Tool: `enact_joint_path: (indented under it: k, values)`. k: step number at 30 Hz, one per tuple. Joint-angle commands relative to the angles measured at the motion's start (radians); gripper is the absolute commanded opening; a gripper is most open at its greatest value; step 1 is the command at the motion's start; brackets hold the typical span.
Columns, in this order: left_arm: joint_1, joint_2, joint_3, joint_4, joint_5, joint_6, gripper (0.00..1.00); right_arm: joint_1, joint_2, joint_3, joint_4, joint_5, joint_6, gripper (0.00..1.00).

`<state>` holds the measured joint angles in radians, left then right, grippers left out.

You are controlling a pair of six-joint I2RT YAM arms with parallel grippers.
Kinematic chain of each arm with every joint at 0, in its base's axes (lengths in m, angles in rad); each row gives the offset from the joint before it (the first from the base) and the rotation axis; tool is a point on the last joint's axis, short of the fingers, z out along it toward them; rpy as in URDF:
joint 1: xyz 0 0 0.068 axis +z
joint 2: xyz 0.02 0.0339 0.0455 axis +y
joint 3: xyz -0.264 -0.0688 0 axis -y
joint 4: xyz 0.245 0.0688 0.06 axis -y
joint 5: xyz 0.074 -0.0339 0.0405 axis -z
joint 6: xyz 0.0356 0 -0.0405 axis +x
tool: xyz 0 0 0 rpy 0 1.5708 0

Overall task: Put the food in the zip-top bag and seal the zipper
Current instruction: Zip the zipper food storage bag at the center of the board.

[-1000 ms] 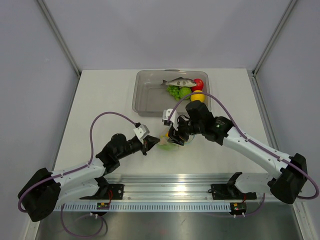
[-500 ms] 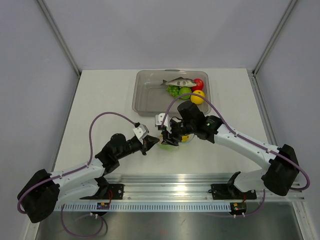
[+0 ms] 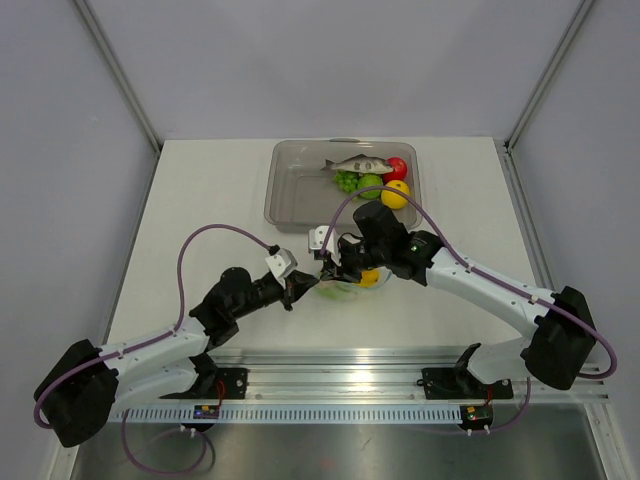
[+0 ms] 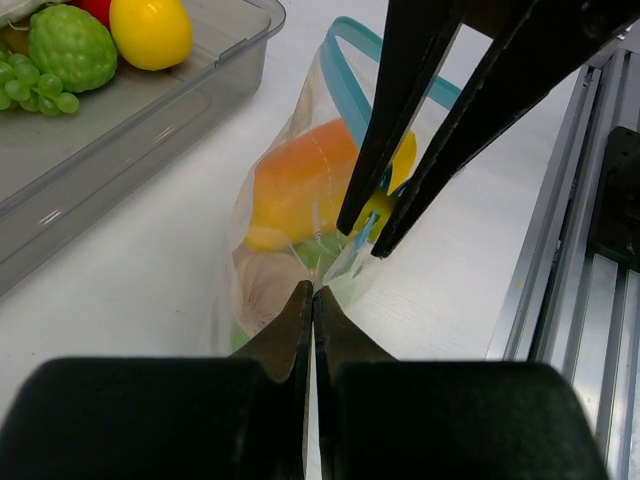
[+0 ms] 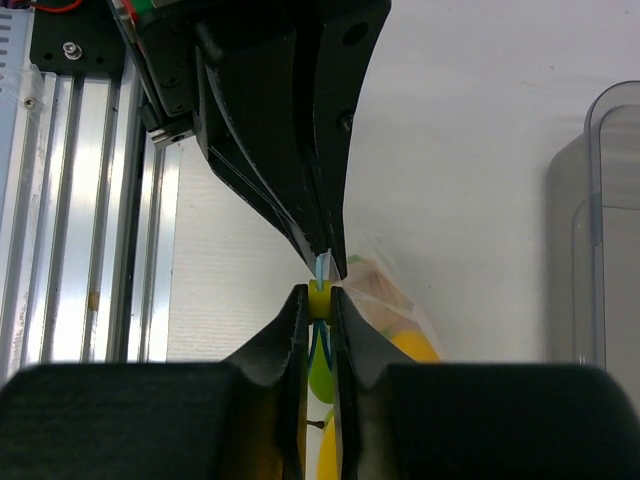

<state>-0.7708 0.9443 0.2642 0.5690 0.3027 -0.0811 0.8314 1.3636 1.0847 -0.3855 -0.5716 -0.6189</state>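
Item one, nearest, at my side of the zip-top bag (image 4: 285,255): left gripper (image 4: 312,292), jaws pressed together on the bag's corner.

Item two: the bag itself, standing, food (image 4: 300,180) inside.

Item three, at the bag's mouth: right gripper (image 5: 319,297), pinched on the zipper (image 4: 345,80).

Beyond the bag: tray (image 4: 180,105).

Step, I judge: sealing. Next: let go of the corner with the left gripper.
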Motion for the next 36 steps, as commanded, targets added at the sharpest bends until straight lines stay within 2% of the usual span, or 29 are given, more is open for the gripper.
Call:
enact_joint_path:
  k: [1,5,6,8,9,10,15,16,19,25,29,31,32,36]
  values:
    - [0.005,-0.001,0.021,0.061,0.022,-0.008,0.00,0.009,0.009,0.038,0.031,-0.027,-0.001,0.00]
    - [0.005,-0.013,0.014,0.071,0.064,0.030,0.00,0.009,0.006,0.037,0.031,-0.028,0.008,0.00]
    - [0.005,-0.018,0.015,0.071,0.084,0.040,0.12,0.009,0.000,0.031,0.033,-0.030,0.013,0.00]
    - [0.007,-0.032,0.029,0.033,0.114,0.058,0.24,0.009,-0.009,0.020,0.039,-0.034,0.019,0.00]
    - [0.005,-0.042,0.038,0.010,0.119,0.066,0.38,0.009,-0.011,0.014,0.043,-0.036,0.022,0.00]
    - [0.007,-0.048,0.044,-0.033,0.118,0.075,0.42,0.011,-0.020,0.011,0.049,-0.037,0.024,0.00]
    - [0.007,-0.045,0.067,-0.075,0.125,0.100,0.47,0.009,-0.018,0.014,0.043,-0.042,0.030,0.00]
    - [0.007,-0.032,0.078,-0.072,0.131,0.099,0.52,0.011,-0.017,0.017,0.042,-0.043,0.031,0.00]
    - [0.007,0.008,0.111,-0.089,0.148,0.092,0.57,0.009,-0.012,0.023,0.037,-0.047,0.033,0.00]
    - [0.007,0.070,0.176,-0.129,0.167,0.086,0.56,0.009,-0.014,0.026,0.030,-0.045,0.034,0.00]
    - [0.008,0.068,0.161,-0.100,0.182,0.087,0.45,0.011,-0.015,0.024,0.019,-0.042,0.033,0.00]
    - [0.010,0.062,0.156,-0.095,0.188,0.086,0.33,0.009,-0.015,0.024,0.017,-0.043,0.033,0.00]
    - [0.010,0.059,0.149,-0.096,0.194,0.086,0.20,0.009,-0.017,0.021,0.019,-0.043,0.031,0.00]
    - [0.011,0.038,0.133,-0.095,0.177,0.087,0.18,0.011,-0.020,0.018,0.010,-0.039,0.019,0.00]
